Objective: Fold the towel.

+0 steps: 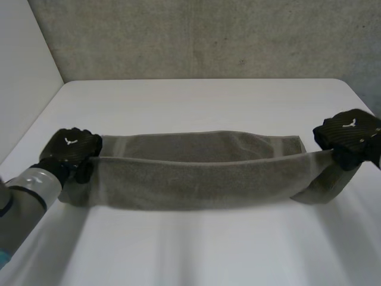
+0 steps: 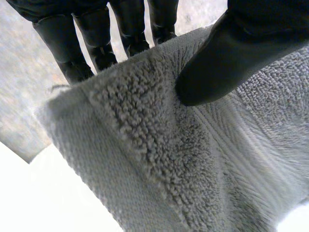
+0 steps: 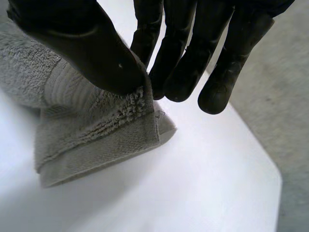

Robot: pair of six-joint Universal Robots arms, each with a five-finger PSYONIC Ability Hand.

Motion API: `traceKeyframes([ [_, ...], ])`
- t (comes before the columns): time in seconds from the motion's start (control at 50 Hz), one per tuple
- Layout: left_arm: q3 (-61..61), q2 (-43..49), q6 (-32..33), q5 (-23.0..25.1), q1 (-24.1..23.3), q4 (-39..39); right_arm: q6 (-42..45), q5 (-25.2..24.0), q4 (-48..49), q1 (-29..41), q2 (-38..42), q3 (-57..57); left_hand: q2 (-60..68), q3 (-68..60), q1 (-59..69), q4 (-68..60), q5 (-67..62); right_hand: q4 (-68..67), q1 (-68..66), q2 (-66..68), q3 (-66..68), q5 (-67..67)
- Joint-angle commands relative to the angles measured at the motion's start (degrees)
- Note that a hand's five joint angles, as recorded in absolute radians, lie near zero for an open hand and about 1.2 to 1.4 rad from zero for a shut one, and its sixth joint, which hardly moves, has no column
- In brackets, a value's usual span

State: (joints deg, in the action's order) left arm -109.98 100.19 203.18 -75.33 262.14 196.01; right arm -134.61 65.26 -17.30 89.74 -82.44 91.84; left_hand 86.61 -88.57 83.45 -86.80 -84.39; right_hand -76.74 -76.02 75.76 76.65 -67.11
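A grey towel is held taut over the middle of the white table, one end pinched between the thumb and fingers of the left hand, the other end's corner pinched likewise by the right hand. A lengthwise fold is judged half made: the raised edge is not yet laid flat, and the crosswise folds are left to do. The towel's long axis is set side to side, from hand to hand.

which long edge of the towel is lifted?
The edge stretched between the left hand and right hand, each pinching an end of the towel; the other long edge lies flat on the table.
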Motion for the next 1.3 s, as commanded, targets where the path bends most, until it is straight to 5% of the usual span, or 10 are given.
traceKeyframes([
  [0.02,10.72,12.37,1.69,-0.78,-0.93,0.25,-0.57,4.08,6.12,3.15,10.17,-5.34,-6.61,8.57,-3.45,6.8,14.39,-3.26,-3.98,4.24,3.35,-2.89],
  [0.3,33.6,30.85,1.78,-1.75,-2.69,0.25,-1.44,9.09,13.85,9.13,34.35,-26.78,-6.61,8.57,-3.45,6.8,14.39,-3.26,-3.98,4.24,3.35,-2.89],
  [0.48,49.58,42.88,1.51,-2.89,-4.18,0.25,-2.06,13.4,23.89,11.33,40.52,-33.3,-6.61,8.57,-3.45,6.8,14.39,-3.26,-3.98,4.24,3.35,-2.89],
  [0.52,50.74,44.04,1.25,-2.98,-4.27,0.33,-2.06,14.54,24.77,11.42,42.44,-35.23,-6.61,8.57,-3.45,6.8,14.39,17.18,16.47,-16.2,-17.1,17.55],
  [0.6,52.05,45.18,1.16,-3.15,-4.71,0.42,-2.06,15.68,24.77,12.12,43.77,-36.37,-22.35,24.32,-19.2,22.55,30.14,27.23,26.51,-26.25,-27.15,27.6],
  [0.62,52.06,45.18,1.16,-3.16,-4.71,0.42,-2.06,16.3,24.77,12.39,44.03,-36.55,-22.4,24.36,-19.24,22.59,30.18,43.94,43.23,-42.97,-43.86,44.31],
  [0.66,51.97,44.83,0.99,-3.68,-5.06,0.33,-2.06,17.09,24.77,12.48,44.03,-36.55,-64.36,66.32,-61.2,64.55,72.14,57.77,57.05,-56.79,-57.69,58.14],
  [0.7,51.71,44.48,0.81,-4.38,-5.23,0.25,-2.15,18.15,24.68,12.74,43.86,-36.38,-76.61,78.57,-73.45,76.8,84.39,60.6,59.88,-59.62,-60.52,60.97],
  [1.1,22.63,16.63,-13.42,-8.78,-4.79,0.6,-10.5,20.7,20.38,13.35,18.29,-4.41,-76.06,78.02,-72.9,76.25,83.84,63.15,62.43,-62.17,-63.06,63.51],
  [1.3,13.92,14.94,-14.04,-8.96,-5.76,6.39,-14.27,17.98,21.95,10.55,18.45,1.59,-76.06,78.02,-72.9,76.25,83.84,52.37,51.65,-51.39,-52.29,52.74],
])
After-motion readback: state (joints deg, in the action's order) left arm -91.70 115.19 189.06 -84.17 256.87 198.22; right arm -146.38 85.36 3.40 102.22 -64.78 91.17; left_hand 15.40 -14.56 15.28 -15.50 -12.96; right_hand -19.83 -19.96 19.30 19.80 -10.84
